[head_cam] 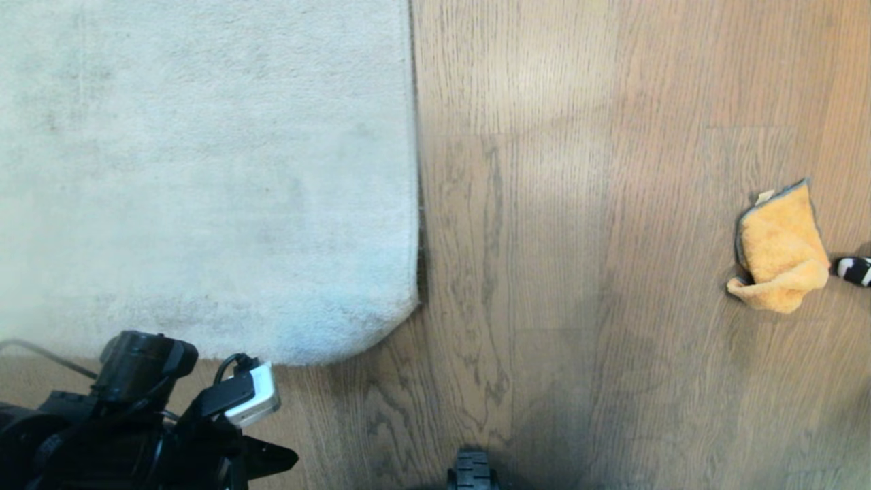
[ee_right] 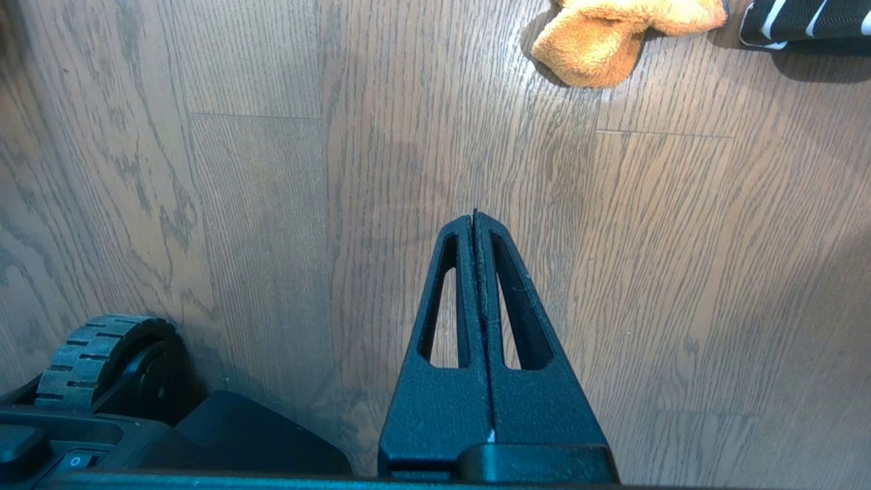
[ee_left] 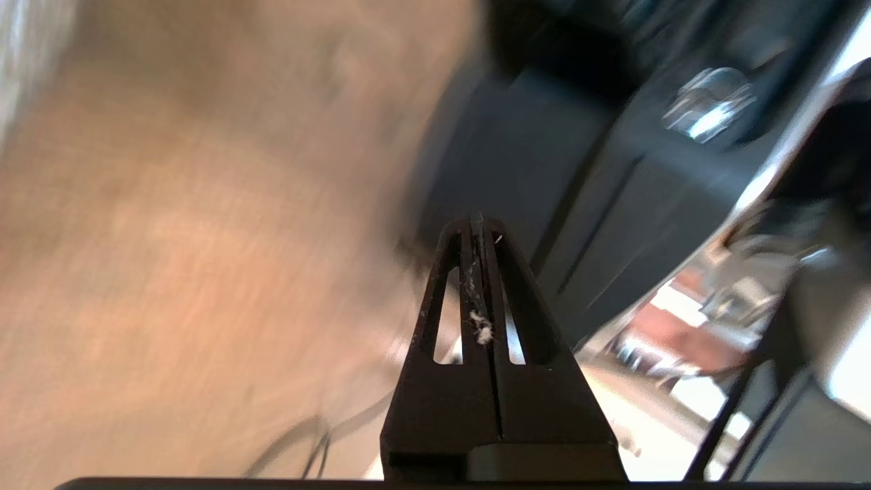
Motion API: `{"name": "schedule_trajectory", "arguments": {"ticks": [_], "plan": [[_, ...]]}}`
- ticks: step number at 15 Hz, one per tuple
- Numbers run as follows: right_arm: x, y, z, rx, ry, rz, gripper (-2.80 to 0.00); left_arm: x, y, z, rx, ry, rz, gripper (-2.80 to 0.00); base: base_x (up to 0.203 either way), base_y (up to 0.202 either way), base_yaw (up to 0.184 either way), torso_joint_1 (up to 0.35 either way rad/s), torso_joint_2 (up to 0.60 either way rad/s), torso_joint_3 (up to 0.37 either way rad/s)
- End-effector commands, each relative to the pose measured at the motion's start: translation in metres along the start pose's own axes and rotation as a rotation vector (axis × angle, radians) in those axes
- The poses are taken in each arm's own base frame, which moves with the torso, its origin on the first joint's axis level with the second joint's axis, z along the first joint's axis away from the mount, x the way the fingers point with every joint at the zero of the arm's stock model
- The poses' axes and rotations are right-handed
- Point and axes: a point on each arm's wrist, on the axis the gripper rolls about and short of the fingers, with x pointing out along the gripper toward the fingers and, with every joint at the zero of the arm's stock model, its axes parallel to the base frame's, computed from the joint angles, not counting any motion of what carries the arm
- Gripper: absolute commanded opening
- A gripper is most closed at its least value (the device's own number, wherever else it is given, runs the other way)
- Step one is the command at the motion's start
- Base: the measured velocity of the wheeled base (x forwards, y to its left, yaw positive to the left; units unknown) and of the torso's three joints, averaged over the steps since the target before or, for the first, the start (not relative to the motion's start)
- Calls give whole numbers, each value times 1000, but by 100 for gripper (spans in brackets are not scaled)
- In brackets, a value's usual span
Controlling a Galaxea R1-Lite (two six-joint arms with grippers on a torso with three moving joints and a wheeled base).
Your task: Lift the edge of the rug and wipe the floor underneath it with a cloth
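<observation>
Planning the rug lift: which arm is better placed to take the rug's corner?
The left. Its claw, shut and empty, belongs to the arm near the rug corner in the head view. The right claw, shut, hangs over bare floor, nearer the cloth.

No words, labels, brands or numbers can be read on anything in these views

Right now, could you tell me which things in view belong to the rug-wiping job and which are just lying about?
Belongs to the job:
rug, lying flat
floor
orange cloth, loose on the floor

Just lying about:
black-and-white striped item beside the cloth
</observation>
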Motion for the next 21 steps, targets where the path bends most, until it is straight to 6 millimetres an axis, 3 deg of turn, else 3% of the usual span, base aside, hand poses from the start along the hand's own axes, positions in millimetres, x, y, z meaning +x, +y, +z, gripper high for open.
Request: {"name": "schedule_trajectory", "arguments": {"ticks": [1,7,9,13,21], "plan": [[0,0,0,-1,-1,0,-280,-7,-4,-8,1,58,84,-280,0,0,0,0,0,0],[0,0,0,-1,-1,0,-280,-19,-4,-18,154,115,185,-280,0,0,0,0,0,0],[0,0,0,-1,-1,0,-280,-18,-5,-21,196,123,181,-280,0,0,0,0,0,0],[0,0,0,-1,-1,0,-280,-10,9,-20,267,99,229,-280,0,0,0,0,0,0],[0,0,0,-1,-1,0,-280,-49,-22,-13,-4,-138,410,-280,0,0,0,0,0,0]]}}
